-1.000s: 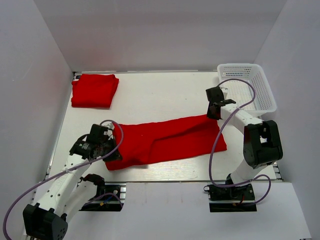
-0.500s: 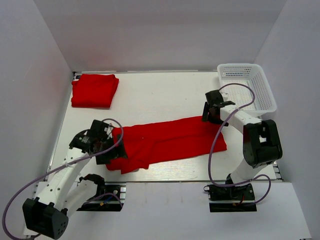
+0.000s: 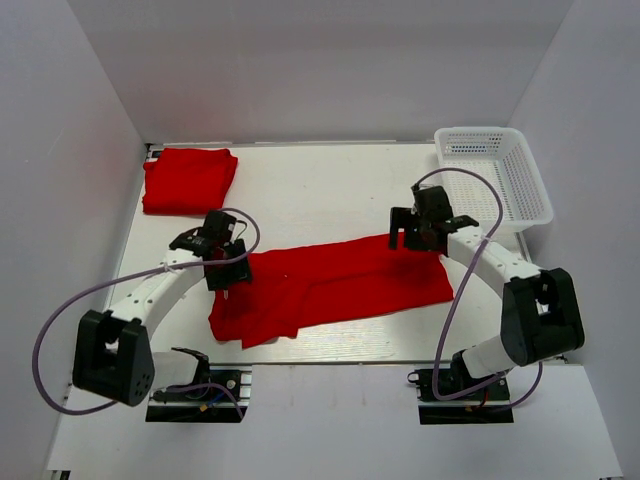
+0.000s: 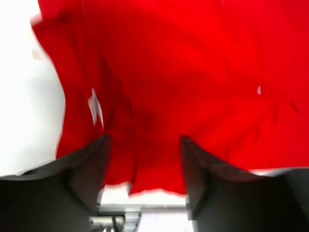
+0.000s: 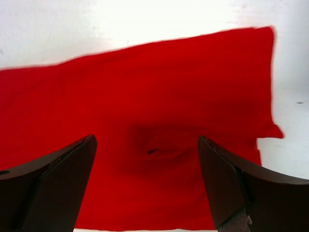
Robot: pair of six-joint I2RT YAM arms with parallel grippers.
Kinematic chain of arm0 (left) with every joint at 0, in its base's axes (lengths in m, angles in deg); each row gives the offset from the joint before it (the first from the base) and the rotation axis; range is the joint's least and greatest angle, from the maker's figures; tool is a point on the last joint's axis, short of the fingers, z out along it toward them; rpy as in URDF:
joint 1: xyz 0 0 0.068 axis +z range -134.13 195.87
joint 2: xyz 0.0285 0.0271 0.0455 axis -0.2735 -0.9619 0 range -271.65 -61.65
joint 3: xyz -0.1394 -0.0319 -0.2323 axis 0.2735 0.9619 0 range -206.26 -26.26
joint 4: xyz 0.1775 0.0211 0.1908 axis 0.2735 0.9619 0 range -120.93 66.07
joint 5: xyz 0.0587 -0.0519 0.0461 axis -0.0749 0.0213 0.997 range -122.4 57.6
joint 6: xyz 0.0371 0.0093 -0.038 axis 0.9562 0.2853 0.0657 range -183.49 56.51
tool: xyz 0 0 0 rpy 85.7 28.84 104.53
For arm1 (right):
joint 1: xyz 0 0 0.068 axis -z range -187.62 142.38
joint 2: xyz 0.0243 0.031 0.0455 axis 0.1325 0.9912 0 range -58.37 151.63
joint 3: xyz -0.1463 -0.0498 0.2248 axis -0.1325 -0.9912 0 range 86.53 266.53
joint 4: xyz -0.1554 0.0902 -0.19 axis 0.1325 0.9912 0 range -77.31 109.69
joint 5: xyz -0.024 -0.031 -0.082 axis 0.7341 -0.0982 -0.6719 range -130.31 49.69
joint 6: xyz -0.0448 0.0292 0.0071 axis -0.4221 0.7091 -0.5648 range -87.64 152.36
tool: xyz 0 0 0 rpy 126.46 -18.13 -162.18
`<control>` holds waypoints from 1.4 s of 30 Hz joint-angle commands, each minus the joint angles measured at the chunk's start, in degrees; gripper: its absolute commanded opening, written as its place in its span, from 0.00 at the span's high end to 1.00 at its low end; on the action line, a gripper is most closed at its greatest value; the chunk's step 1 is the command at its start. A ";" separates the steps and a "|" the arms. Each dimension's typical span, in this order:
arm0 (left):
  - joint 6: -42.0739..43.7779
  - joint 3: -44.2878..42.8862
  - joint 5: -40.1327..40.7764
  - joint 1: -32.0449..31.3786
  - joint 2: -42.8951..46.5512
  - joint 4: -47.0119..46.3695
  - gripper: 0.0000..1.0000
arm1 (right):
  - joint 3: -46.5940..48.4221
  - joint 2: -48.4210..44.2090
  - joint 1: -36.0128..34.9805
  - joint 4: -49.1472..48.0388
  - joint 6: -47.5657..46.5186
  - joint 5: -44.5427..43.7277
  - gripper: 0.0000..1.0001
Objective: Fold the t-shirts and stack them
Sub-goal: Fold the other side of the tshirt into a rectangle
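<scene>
A long red t-shirt (image 3: 340,280), folded lengthwise, lies across the middle of the white table (image 3: 320,190); its left end is bunched. A second red t-shirt (image 3: 188,180) rests folded at the back left. My left gripper (image 3: 225,272) hovers over the long shirt's left end. In the left wrist view its jaws (image 4: 144,166) stand apart over the red cloth (image 4: 193,72), pinching nothing. My right gripper (image 3: 415,238) hangs above the shirt's far right part. Its jaws (image 5: 147,164) are wide open over the cloth (image 5: 145,87), which shows a small dimple.
A white mesh basket (image 3: 495,175) stands at the back right corner. White walls enclose the table on three sides. The metal rail of the table's near edge (image 4: 111,220) shows just past the shirt's hem.
Both grippers let go of the long shirt and opened. The left arm shifted a little toward the back, still over the shirt's left end. The right gripper shifted a little left.
</scene>
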 commanded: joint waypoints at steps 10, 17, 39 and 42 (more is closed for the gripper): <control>-0.74 -2.48 10.19 0.38 -9.33 -12.20 0.39 | -0.63 2.32 -0.57 -4.72 -3.39 3.45 0.10; -0.74 -0.90 10.19 0.38 -11.26 -16.34 0.60 | -0.89 3.03 -0.57 -4.28 -2.51 3.19 0.10; 1.46 -3.88 15.47 0.38 -8.00 -20.83 1.00 | -0.19 2.76 -0.39 -2.52 -2.16 -0.42 0.10; 1.99 -6.26 17.48 0.91 -11.08 -19.77 1.00 | -0.10 3.03 -0.31 -2.26 -2.25 -0.59 0.10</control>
